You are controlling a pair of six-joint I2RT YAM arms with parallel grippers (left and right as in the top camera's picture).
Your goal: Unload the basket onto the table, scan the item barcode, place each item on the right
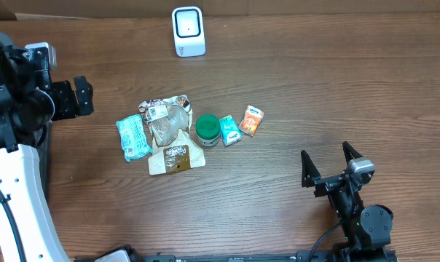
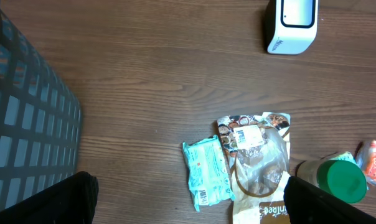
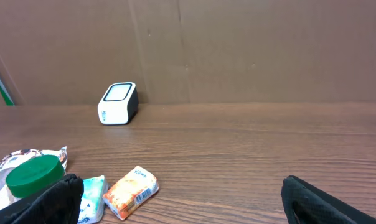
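Note:
The white barcode scanner [image 1: 188, 30] stands upright at the table's far edge, also in the left wrist view [image 2: 292, 25] and the right wrist view [image 3: 117, 103]. The items lie in a cluster mid-table: a teal packet [image 1: 133, 137], a clear-and-brown snack bag [image 1: 173, 135], a green-lidded jar [image 1: 207, 129], a small teal pack [image 1: 229, 130] and an orange pack [image 1: 251, 120]. My left gripper [image 1: 74, 98] hovers open to the left of the cluster, holding nothing. My right gripper [image 1: 329, 164] stands open near the front right, apart from every item.
A dark mesh basket [image 2: 26, 124] fills the left edge of the left wrist view. A brown cardboard wall [image 3: 238, 50] rises behind the table. The teal packet's barcode [image 2: 202, 196] faces up; the orange pack's barcode [image 3: 141, 195] faces my right wrist camera.

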